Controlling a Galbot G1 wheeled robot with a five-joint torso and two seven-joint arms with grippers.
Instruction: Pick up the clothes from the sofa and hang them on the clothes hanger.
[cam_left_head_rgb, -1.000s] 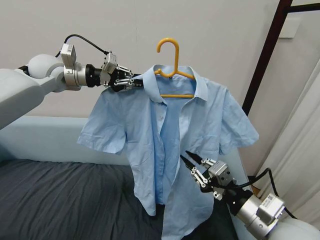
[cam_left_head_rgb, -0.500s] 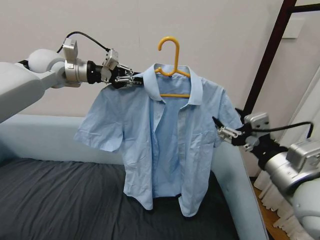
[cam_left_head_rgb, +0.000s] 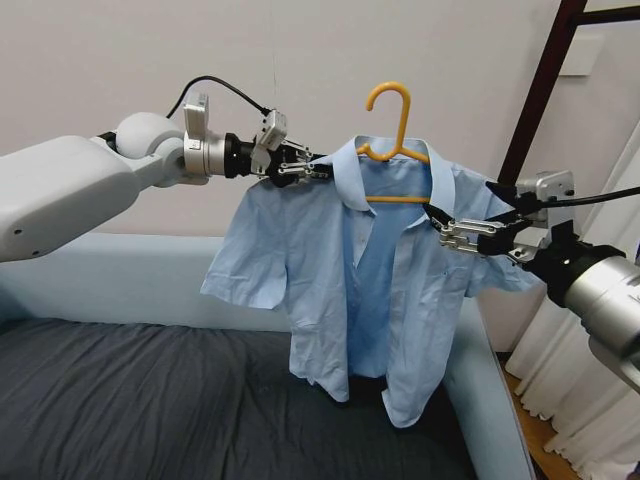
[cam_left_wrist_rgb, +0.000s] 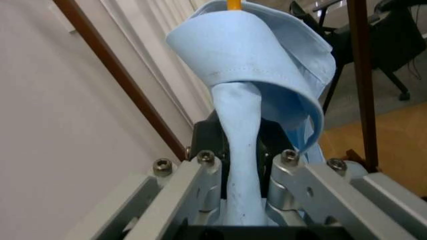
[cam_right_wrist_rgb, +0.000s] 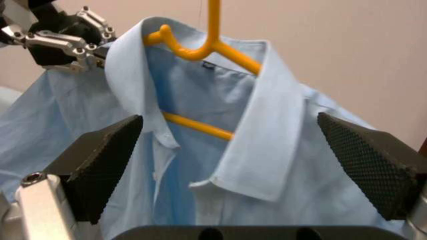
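Note:
A light blue short-sleeved shirt (cam_left_head_rgb: 380, 280) hangs on a yellow hanger (cam_left_head_rgb: 393, 150), held in the air above the sofa. My left gripper (cam_left_head_rgb: 305, 172) is shut on the shirt's shoulder by the collar; in the left wrist view the cloth (cam_left_wrist_rgb: 267, 65) is pinched between the fingers (cam_left_wrist_rgb: 200, 165). At the shirt's other shoulder my right gripper (cam_left_head_rgb: 462, 207) is open. Through its camera the two black pads (cam_right_wrist_rgb: 100, 165) stand wide apart in front of the collar (cam_right_wrist_rgb: 267, 120) and hanger (cam_right_wrist_rgb: 213, 45), holding nothing. The left gripper (cam_right_wrist_rgb: 67, 42) shows there too, at the far shoulder.
A dark grey sofa seat (cam_left_head_rgb: 150, 400) with a pale blue back (cam_left_head_rgb: 100, 280) lies below the shirt. A dark wooden pole (cam_left_head_rgb: 535, 90) rises just right of the shirt, and a white curtain (cam_left_head_rgb: 590, 400) hangs beyond it.
My left arm has carried the shirt and hanger to the right, toward the dark pole. My right gripper has risen from the shirt's middle to shoulder height, and opened wide.

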